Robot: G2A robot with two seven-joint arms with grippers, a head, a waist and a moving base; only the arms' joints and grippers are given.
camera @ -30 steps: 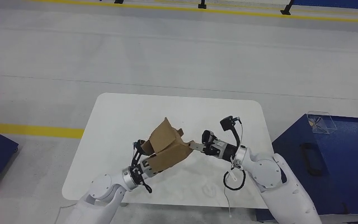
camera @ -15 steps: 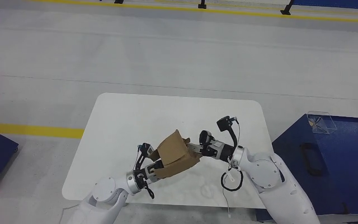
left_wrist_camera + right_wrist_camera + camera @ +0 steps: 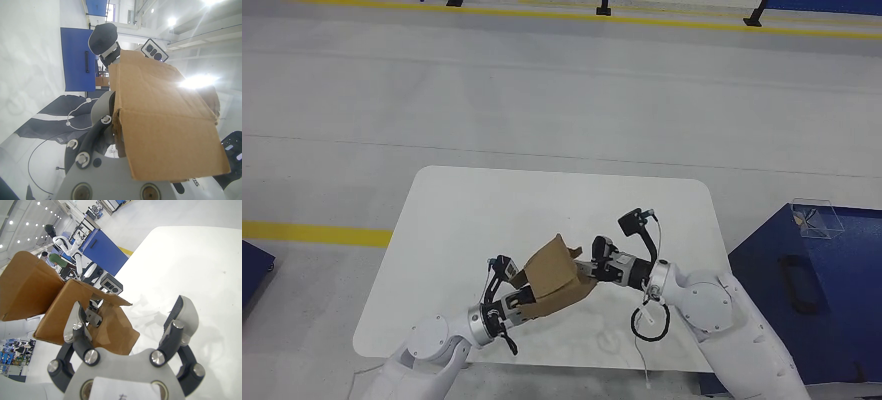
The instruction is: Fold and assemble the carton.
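Note:
A brown cardboard carton [image 3: 554, 274] is held above the white table [image 3: 462, 220] near its front edge, partly folded with flaps loose. My left gripper [image 3: 512, 293] is shut on its lower side; in the left wrist view the carton [image 3: 160, 117] covers the grip, and one grey finger [image 3: 101, 111] presses its edge. My right gripper [image 3: 592, 268] stands open at the carton's right end. In the right wrist view this gripper [image 3: 130, 311] has one finger [image 3: 78, 313] against the carton's [image 3: 28, 291] open flap and the other finger [image 3: 181, 309] over bare table.
A blue cabinet [image 3: 812, 290] stands just right of the table, with a clear plastic box [image 3: 814, 215] on top. A black cable loop [image 3: 647, 325] hangs under the right arm. The table's back half lies bare.
The carton has come down and tipped flatter toward the table, its upright flap still standing. The right gripper has shifted left, closer against the carton's end.

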